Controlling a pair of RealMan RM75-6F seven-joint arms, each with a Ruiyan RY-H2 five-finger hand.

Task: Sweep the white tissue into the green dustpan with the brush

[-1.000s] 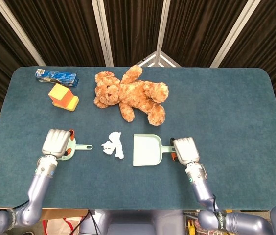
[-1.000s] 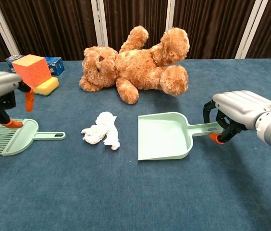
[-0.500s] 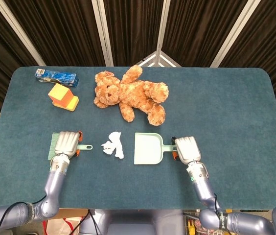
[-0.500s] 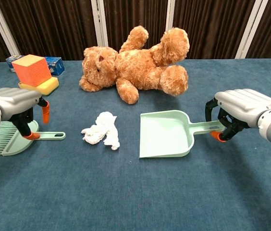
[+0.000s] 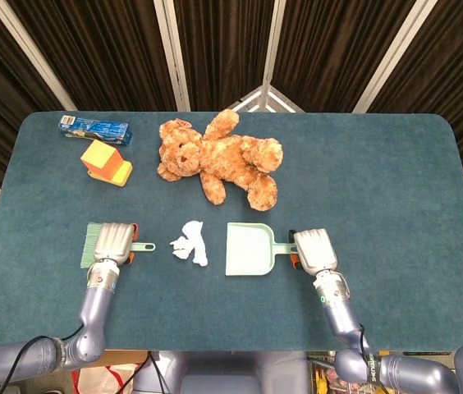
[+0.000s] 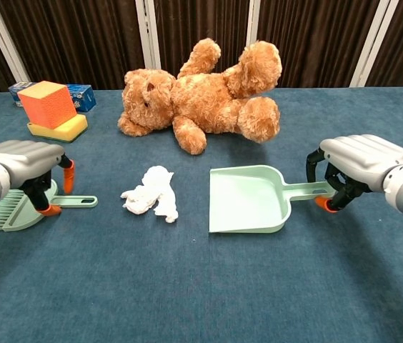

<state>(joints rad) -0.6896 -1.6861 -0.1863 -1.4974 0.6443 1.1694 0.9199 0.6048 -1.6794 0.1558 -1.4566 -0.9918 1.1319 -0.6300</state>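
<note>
The crumpled white tissue [image 5: 190, 244] [image 6: 151, 191] lies on the blue table between brush and dustpan. The green dustpan [image 5: 248, 249] [image 6: 248, 200] sits to its right, mouth toward the tissue. My right hand [image 5: 314, 250] [image 6: 359, 161] grips the end of its handle with curled fingers. The light green brush [image 5: 89, 245] [image 6: 5, 211] lies flat at the left, its handle [image 6: 76, 202] pointing at the tissue. My left hand [image 5: 112, 244] [image 6: 23, 161] hovers low over the brush body. Its fingers hang down around the brush and the thumb is apart, not closed on it.
A brown teddy bear [image 5: 219, 160] [image 6: 201, 96] lies behind the tissue and dustpan. An orange and yellow sponge block [image 5: 106, 162] [image 6: 51, 107] and a blue box [image 5: 94, 127] [image 6: 80, 96] sit at the back left.
My left hand has moved right from the bristle end to over the brush body and has come down lower. The dustpan has slid slightly right with my right hand.
</note>
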